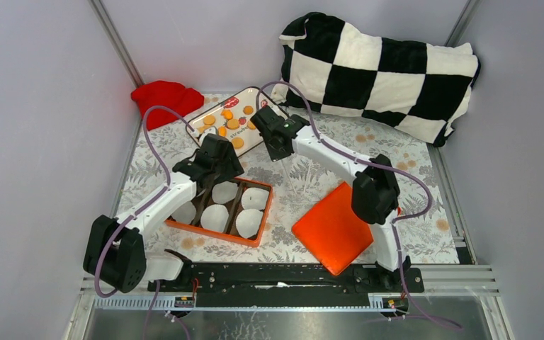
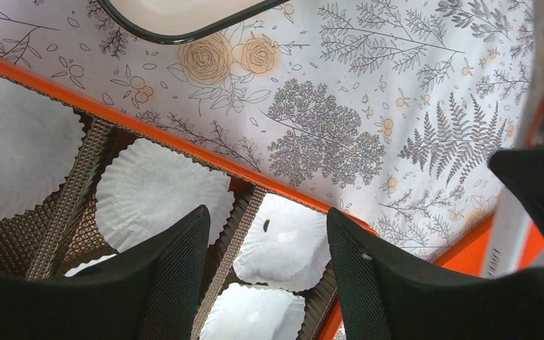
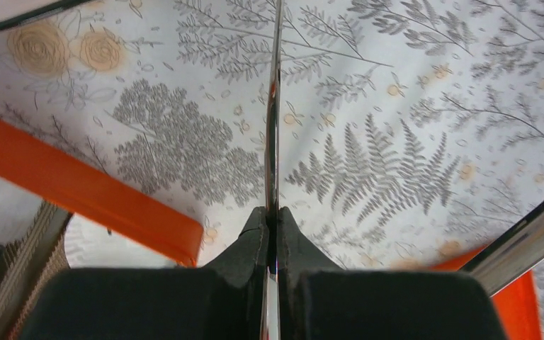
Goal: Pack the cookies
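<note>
Several orange-yellow cookies [image 1: 230,122] lie on a white tray [image 1: 256,91] with a dark rim at the back centre. An orange box [image 1: 216,234] with dividers holds white paper liners [image 1: 249,221] and no cookies that I can see. My left gripper [image 1: 207,185] hovers over the box's far edge, open and empty, above a liner [image 2: 287,241]. My right gripper [image 1: 283,157] is between tray and box, shut on a thin metal tool [image 3: 274,127] that looks like tongs and points down at the tablecloth [image 3: 397,92].
An orange lid [image 1: 333,227] lies at the front right of the box. A red cloth [image 1: 164,99] sits at the back left and a black-and-white checkered pillow [image 1: 379,71] at the back right. Grey walls close in both sides.
</note>
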You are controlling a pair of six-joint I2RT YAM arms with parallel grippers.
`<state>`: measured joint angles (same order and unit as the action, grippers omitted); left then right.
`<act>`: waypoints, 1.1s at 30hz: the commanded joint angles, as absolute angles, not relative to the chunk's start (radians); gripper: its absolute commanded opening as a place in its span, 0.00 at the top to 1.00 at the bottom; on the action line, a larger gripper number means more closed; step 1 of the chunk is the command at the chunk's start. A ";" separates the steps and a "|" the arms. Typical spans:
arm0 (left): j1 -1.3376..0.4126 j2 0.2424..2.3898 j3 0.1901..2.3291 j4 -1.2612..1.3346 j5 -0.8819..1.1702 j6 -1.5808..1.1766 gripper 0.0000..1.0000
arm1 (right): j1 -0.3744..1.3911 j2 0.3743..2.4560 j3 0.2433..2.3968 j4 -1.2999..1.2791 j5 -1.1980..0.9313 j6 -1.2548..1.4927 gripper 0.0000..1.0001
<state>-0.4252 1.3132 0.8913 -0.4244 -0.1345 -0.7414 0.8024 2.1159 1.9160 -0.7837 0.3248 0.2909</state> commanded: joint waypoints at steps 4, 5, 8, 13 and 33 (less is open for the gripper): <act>-0.433 1.274 0.922 -0.443 -0.151 -0.727 0.33 | 0.807 1.891 1.645 -0.828 0.321 0.230 1.00; -0.432 1.277 0.923 -0.443 -0.150 -0.728 0.33 | 0.806 1.869 1.583 -0.801 0.299 0.234 1.00; -0.435 1.283 0.915 -0.427 -0.145 -0.734 0.33 | 0.806 1.827 1.439 -0.725 0.241 0.244 1.00; -0.440 1.314 0.919 -0.413 -0.131 -0.736 0.33 | 0.803 1.845 1.349 -0.667 0.248 0.231 1.00; -0.455 1.339 0.916 -0.400 -0.150 -0.739 0.33 | 0.710 2.069 1.515 -0.626 0.135 0.005 0.96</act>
